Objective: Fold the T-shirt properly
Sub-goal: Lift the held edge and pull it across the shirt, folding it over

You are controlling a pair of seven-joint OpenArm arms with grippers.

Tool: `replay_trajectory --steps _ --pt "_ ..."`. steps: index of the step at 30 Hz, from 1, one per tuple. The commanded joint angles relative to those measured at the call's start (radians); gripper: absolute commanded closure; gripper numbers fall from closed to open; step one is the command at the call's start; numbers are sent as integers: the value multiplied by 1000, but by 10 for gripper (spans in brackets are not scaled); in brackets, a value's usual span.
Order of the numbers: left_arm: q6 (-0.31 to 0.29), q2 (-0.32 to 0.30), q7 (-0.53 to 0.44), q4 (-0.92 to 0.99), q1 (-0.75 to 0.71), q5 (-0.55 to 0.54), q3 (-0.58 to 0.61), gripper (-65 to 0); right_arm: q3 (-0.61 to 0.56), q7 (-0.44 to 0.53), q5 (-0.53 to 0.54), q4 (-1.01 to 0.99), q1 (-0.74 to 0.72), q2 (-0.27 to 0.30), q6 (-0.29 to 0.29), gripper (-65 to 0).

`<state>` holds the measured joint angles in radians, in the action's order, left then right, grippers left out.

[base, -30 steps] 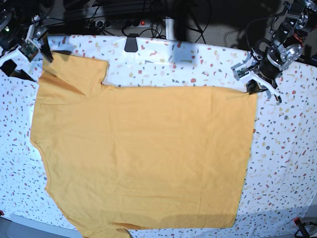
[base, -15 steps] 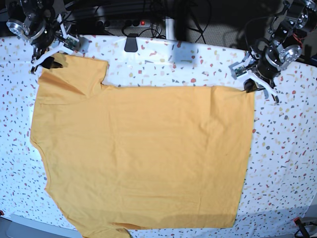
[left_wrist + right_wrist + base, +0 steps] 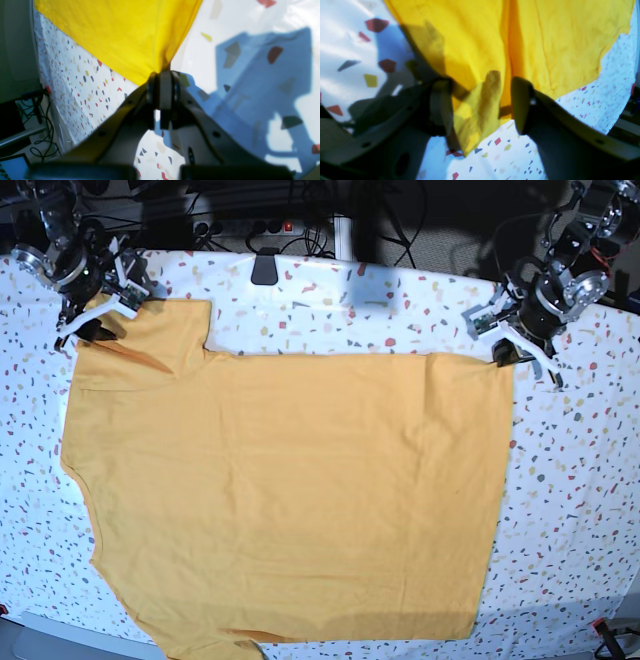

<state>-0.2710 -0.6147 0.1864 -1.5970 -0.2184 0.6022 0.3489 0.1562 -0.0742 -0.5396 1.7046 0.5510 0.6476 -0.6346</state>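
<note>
Base view: right gripper (image 3: pixel 100 315) has come down onto the far sleeve corner of the T-shirt (image 3: pixel 290 500); a second ago it sat off the cloth at the table edge, half a second ago it hovered just above the sleeve. Sleeve corner has shifted slightly with it. In the right wrist view its fingers (image 3: pixel 440 110) stand spread with a folded flap of yellow fabric between them, narrowing but not yet pinching. Left gripper (image 3: pixel 512 350) unchanged across the frames: pressed together, pinching the far hem corner, and the left wrist view shows fabric fanning out from the closed fingertips (image 3: pixel 160 87).

Meaning, as a judgement: one corner secured, second grasp nearly made, so the first fold looks about to start; no fold done yet. Risk: the flap could slip out if the close catches only a thin edge.

T-shirt lies spread flat, mostly smooth, filling the middle of the table (image 3: pixel 580 470), hem toward the left arm's side, sleeves toward the right arm's side.

Table has a white cover with coloured terrazzo flecks. Dark clip-like object (image 3: pixel 265 268) at far edge. Behind: dark floor, cables, power strip (image 3: pixel 250 226).
</note>
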Motion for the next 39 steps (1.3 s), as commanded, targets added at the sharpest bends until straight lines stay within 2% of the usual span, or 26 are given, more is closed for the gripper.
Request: replay_trajectory --steps 1,4,8,9,11,15,23,28,31,34,37,39 --pt "10 -14 -5 -15 5 -1 -5 0 6 -1 -7 3 0 15 -23 -315" --pt "10 -14 -5 -15 5 -1 -5 0 6 -1 -8 3 0 15 -35 -253" --pt "10 -14 -5 -15 5 -1 -5 0 6 -2 -6 3 0 15 -35 -13" --pt "10 -14 -5 -15 5 -1 -5 0 6 -3 -6 3 0 15 -35 0" --pt "10 -14 -5 -15 5 -1 -5 0 6 -11 29 4 0 15 -35 0" --pt "11 -14 -5 -15 5 0 -5 0 6 -95 182 24 -3 15 -32 0" --pt "11 -14 -5 -15 6 0 -5 0 6 -270 318 164 -10 15 42 0" --pt "11 -14 -6 -15 8 0 -5 0 6 -325 364 198 -60 14 94 0" --pt "28 -14 -30 -15 16 0 -5 0 6 -338 416 198 -104 15 97 0" --pt "72 -14 -63 -15 34 -1 -5 0 6 -338 448 198 -145 14 97 0" --pt "74 -14 -63 -15 62 -1 -5 0 6 -339 448 198 -183 14 97 0" --pt "74 -14 -65 -15 84 -18 -5 0 6 -351 491 198 -203 14 97 0"
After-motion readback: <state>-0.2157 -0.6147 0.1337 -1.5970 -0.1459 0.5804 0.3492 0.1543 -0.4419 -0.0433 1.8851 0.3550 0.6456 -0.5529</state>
